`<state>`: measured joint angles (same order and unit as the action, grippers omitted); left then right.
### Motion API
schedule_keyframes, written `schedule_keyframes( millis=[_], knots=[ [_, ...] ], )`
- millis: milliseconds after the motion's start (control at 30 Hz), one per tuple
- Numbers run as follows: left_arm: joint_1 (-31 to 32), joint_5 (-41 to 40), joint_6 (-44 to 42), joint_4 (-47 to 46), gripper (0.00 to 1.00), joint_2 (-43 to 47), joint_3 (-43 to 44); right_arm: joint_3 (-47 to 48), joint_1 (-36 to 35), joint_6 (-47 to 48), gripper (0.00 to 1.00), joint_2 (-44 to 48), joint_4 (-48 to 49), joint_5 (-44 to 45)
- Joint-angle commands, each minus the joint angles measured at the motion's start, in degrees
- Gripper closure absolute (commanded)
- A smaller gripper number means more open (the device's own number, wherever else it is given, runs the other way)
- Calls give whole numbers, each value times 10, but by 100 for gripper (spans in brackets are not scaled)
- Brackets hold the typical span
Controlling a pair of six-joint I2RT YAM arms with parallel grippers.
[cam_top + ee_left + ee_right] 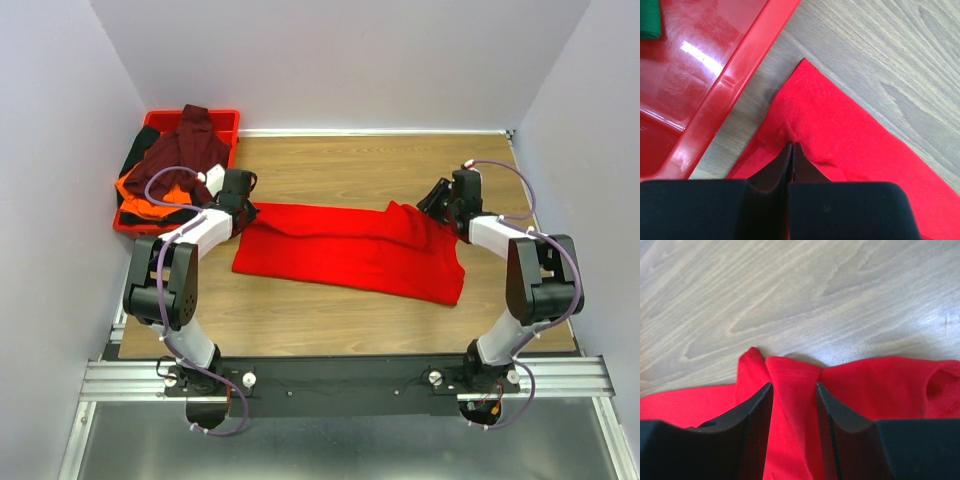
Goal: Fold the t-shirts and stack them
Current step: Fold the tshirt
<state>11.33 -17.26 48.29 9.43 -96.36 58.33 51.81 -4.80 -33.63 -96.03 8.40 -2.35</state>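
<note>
One bright red t-shirt (350, 250) lies spread across the middle of the wooden tabletop (350, 165), its long axis running left to right and its right end the broader. Its surface is mostly flat, with a raised fold near the upper right edge.

At the cloth's upper left corner, the left end effector (792, 147) is clenched on the bright red t-shirt: in the left wrist view the two black fingers (775, 170) meet with no gap, and the fabric puckers at their tips.

At the upper right, the right end effector (794, 386) is released. Its jaws stand apart astride the raised fold, and red cloth fills the space between them. Bare tabletop lies just beyond the hem.

Left of the spread shirt, at the far left corner of the tabletop, sits a rigid red plastic tray (225, 118). It holds a heap of garments, with a dark maroon t-shirt (190, 140) uppermost and an orange t-shirt (140, 185) showing below it. The tray's rim lies near the pinched corner but apart from it.
</note>
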Motion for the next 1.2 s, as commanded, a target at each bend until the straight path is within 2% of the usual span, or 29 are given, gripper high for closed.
schedule_keyframes(
  millis=[0, 467, 667, 800, 1033, 1167],
  knots=[
    [1, 3, 2, -8, 96, 0, 1, 13, 1, -10, 54, -17, -22, 4],
    [1, 5, 3, -9, 96, -5, 5, 27, 1, -37, 54, -40, -21, -29],
    [1, 6, 3, -9, 97, -6, 10, 36, 0, -48, 59, -43, -21, -44],
    [1, 6, 2, -9, 97, -8, 12, 38, -1, -50, 68, -45, -22, -46],
    [2, 10, 2, -7, 100, -14, 26, 58, 0, -43, 97, -57, -24, -42],
    [2, 3, -1, 4, 100, -23, 51, 89, 1, -33, 99, -58, -35, -28]
  ],
)
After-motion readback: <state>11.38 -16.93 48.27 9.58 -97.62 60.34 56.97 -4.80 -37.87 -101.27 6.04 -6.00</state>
